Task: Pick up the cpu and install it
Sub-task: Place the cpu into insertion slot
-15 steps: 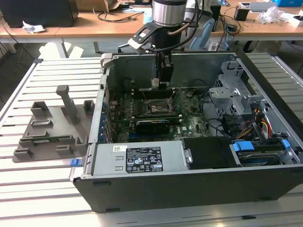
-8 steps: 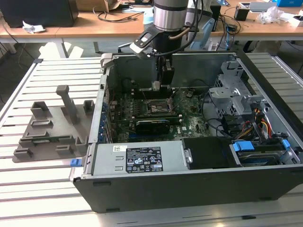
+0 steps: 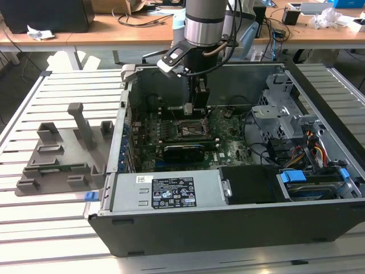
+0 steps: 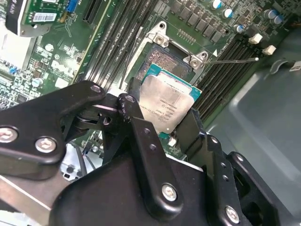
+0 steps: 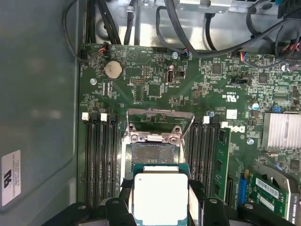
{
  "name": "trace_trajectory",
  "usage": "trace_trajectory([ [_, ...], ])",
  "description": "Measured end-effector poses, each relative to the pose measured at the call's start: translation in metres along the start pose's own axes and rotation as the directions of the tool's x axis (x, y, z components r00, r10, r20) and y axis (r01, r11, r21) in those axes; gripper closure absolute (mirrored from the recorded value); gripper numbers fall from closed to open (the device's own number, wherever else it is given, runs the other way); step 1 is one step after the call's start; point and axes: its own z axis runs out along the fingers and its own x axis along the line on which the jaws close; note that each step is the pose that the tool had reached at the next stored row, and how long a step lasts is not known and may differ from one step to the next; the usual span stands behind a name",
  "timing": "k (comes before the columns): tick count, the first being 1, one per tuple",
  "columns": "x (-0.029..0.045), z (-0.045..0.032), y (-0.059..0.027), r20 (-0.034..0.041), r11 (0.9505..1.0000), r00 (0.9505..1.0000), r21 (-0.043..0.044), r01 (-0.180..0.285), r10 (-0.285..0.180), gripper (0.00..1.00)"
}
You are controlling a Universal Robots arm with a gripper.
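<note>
The cpu (image 4: 168,102) (image 5: 160,197), a silver-topped square chip with a thin green edge, is held flat between black fingers (image 5: 195,192). My gripper (image 3: 196,107) (image 4: 165,113) (image 5: 160,200) is shut on it by two opposite edges. It hangs inside the open computer case, just above the motherboard. The empty black socket (image 3: 191,129) (image 4: 170,60) (image 5: 151,151) lies right beside and partly beneath the chip, with its metal frame (image 5: 160,117) flipped open. The chip sits slightly off from the socket and I cannot tell whether it touches it.
Memory slots (image 5: 101,160) flank the socket on both sides. A drive cage (image 3: 279,114) and cables fill the exterior view's right of the case (image 3: 171,228), with a power supply (image 3: 165,191) at the front. A grey plastic tray (image 3: 63,154) stands outside on the slatted table.
</note>
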Motion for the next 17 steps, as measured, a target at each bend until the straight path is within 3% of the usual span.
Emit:
trace_trajectory([
  [7,0.0067,0.0211,0.0014,-0.0004,1.0,1.0,0.0003,-0.007,0.007,0.45],
  [12,0.0069,0.026,0.0016,-0.0003,1.0,1.0,0.0003,-0.007,0.007,0.45],
  [17,0.0069,0.0263,0.0016,0.0,1.0,1.0,0.0003,-0.007,0.007,0.45],
])
